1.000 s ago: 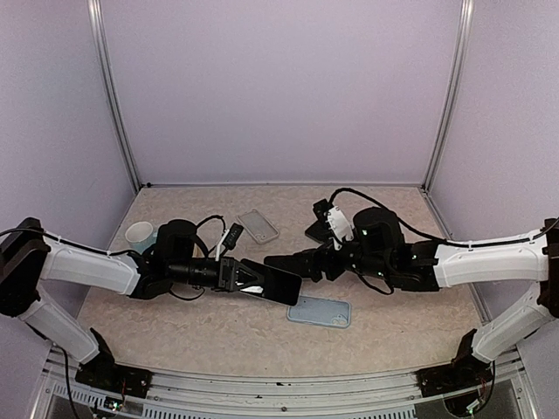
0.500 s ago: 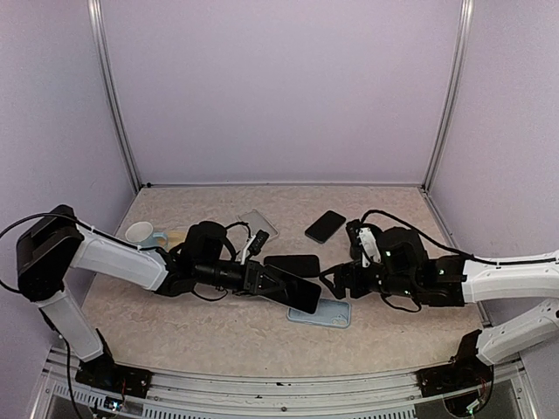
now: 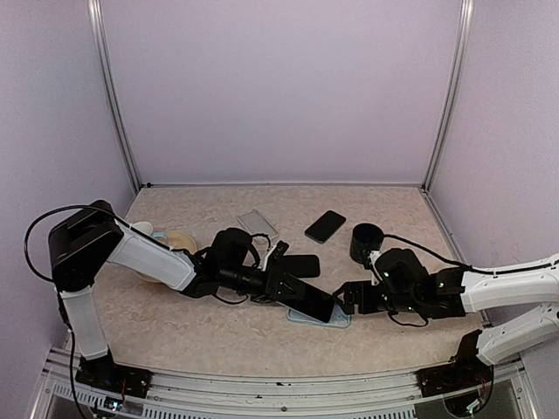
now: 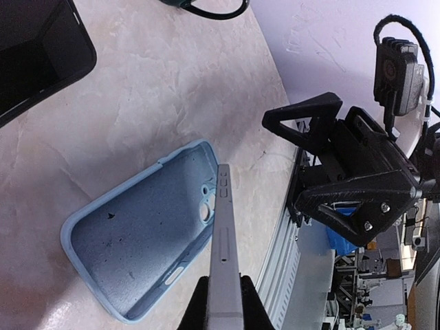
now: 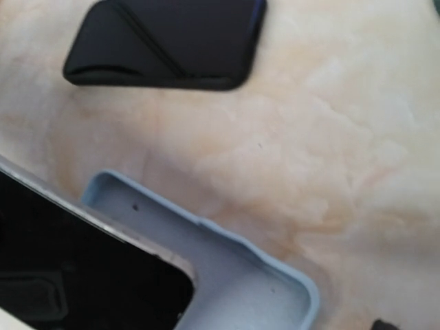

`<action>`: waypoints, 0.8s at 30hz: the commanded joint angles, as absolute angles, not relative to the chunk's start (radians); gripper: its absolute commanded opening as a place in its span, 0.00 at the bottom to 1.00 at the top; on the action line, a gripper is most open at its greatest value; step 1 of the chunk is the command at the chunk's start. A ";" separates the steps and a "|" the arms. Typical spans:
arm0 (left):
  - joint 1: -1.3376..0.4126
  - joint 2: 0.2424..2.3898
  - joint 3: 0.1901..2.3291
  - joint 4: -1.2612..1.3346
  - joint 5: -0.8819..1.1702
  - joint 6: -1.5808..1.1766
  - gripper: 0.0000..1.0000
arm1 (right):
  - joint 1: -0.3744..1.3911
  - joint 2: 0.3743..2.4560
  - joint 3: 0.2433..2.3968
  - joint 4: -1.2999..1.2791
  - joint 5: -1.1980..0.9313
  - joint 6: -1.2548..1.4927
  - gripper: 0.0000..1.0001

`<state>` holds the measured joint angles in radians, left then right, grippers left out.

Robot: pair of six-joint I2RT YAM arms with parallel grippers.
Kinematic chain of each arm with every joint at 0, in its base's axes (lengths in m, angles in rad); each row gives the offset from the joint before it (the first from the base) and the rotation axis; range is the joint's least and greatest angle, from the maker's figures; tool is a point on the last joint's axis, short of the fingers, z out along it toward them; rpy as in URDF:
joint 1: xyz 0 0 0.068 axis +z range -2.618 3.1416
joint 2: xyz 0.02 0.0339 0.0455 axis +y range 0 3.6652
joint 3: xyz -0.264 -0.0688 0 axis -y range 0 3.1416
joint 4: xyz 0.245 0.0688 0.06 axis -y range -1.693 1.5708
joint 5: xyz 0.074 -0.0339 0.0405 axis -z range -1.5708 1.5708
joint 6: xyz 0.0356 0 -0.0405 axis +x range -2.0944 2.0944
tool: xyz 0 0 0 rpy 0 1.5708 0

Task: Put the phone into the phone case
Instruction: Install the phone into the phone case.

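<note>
Nearest the arm bases, the light blue phone case (image 3: pixel 342 318) is lying hollow side up on the surface (image 3: pixel 201 327). The left gripper (image 3: pixel 284 281) is clamping the phone (image 3: pixel 312 300) by one end. The phone is standing on its long edge, tilted, over the case's hollow near the camera cut-out, though whether it is touching the case is not clear. The right gripper (image 3: pixel 348 297) is hanging just beside the case's right end, jaws spread wide and gripping nothing. Just behind the held phone, a second dark phone (image 3: pixel 297 264) is lying flat. Farther back, a third dark phone (image 3: pixel 325 226) and a clear case (image 3: pixel 258 224) are resting apart — a black cup (image 3: pixel 367 236) is standing to their right.
</note>
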<state>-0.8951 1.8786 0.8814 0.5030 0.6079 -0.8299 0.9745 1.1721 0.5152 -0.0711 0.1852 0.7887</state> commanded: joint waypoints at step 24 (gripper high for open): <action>-0.916 2.009 1.026 0.541 0.623 -0.943 0.00 | 0.963 1.218 0.461 -0.016 0.143 0.842 0.94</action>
